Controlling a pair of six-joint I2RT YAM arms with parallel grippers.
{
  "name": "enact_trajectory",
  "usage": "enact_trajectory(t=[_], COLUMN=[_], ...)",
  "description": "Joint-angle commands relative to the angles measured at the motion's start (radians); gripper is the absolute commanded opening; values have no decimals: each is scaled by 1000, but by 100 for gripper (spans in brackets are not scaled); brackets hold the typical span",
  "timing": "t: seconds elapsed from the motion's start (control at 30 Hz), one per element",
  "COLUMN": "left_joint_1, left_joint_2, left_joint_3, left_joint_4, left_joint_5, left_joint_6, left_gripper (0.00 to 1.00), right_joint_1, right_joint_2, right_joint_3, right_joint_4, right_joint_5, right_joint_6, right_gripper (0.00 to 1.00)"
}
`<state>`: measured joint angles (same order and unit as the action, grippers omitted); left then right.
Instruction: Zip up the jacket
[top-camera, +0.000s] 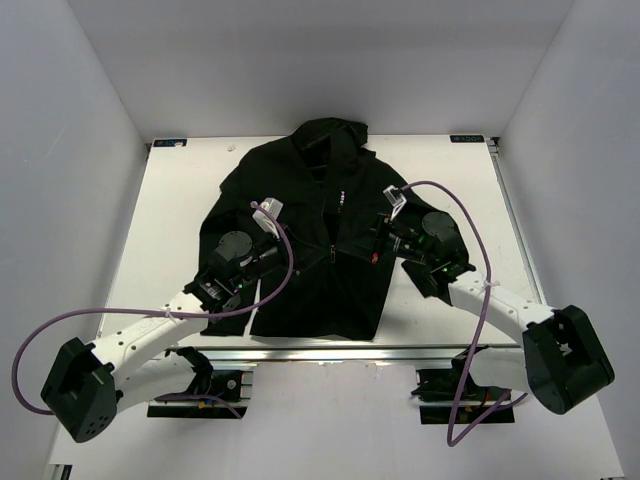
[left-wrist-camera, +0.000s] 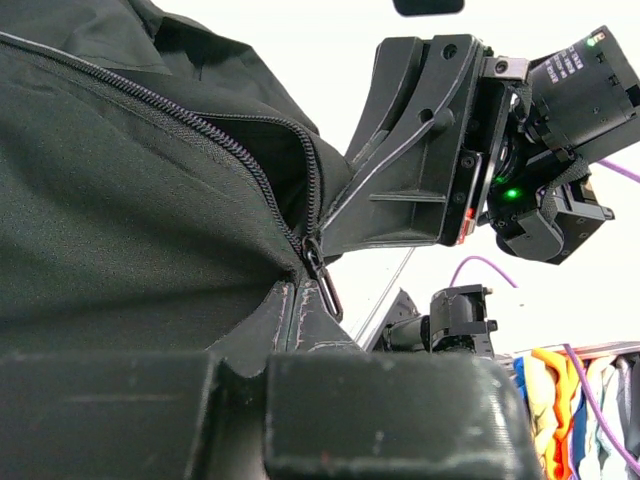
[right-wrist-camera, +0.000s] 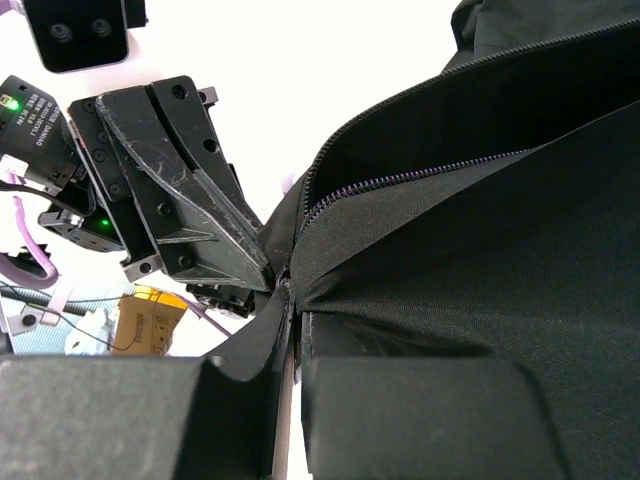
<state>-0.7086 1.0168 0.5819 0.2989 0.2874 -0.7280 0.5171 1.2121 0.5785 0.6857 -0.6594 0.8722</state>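
Observation:
The black hooded jacket (top-camera: 300, 280) lies flat on the white table (top-camera: 170, 230), hood at the far side. Its centre zipper is joined below the slider (left-wrist-camera: 312, 250) and open above it. The pull tab (left-wrist-camera: 329, 292) hangs free. My left gripper (top-camera: 322, 255) is shut on the jacket fabric just below the slider, as the left wrist view (left-wrist-camera: 285, 298) shows. My right gripper (top-camera: 345, 255) is shut on the jacket's edge at the same spot (right-wrist-camera: 292, 298), tip to tip with the left fingers (right-wrist-camera: 200, 210). The right gripper also shows in the left wrist view (left-wrist-camera: 420, 170).
White walls stand round the table on three sides. A metal rail (top-camera: 330, 352) runs along the near edge. Purple cables (top-camera: 455, 200) loop over both arms. Coloured cloth (left-wrist-camera: 560, 400) and a yellow item (right-wrist-camera: 150, 318) lie beyond the table.

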Motion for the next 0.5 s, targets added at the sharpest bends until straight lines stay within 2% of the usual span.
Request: enact_trajectory(t=[0.0, 0.1, 0.17, 0.23, 0.33, 0.47], left_joint_1=[-3, -2, -3, -2, -3, -2], left_joint_2=[-41, -40, -35, -32, -21, 0], left_joint_3=[-31, -37, -47, -48, -39, -42], left_joint_4=[-93, -95, -93, -92, -63, -26], left_joint_5=[137, 156, 154, 124, 101, 73], left_joint_6=[3, -5, -16, -31, -42, -94], left_gripper=[0, 0, 0, 0, 0, 0], right_joint_1=[-48, -48, -48, -48, -43, -28], right_joint_2=[23, 35, 40, 43, 17, -11], right_joint_3=[63, 89, 96, 112, 35, 20], right_joint_4=[123, 100, 111, 51, 55, -98], right_joint_5=[178, 152, 74, 1, -11, 7], right_joint_6=[-25, -50, -62, -78, -67, -128], right_gripper=[0, 0, 0, 0, 0, 0])
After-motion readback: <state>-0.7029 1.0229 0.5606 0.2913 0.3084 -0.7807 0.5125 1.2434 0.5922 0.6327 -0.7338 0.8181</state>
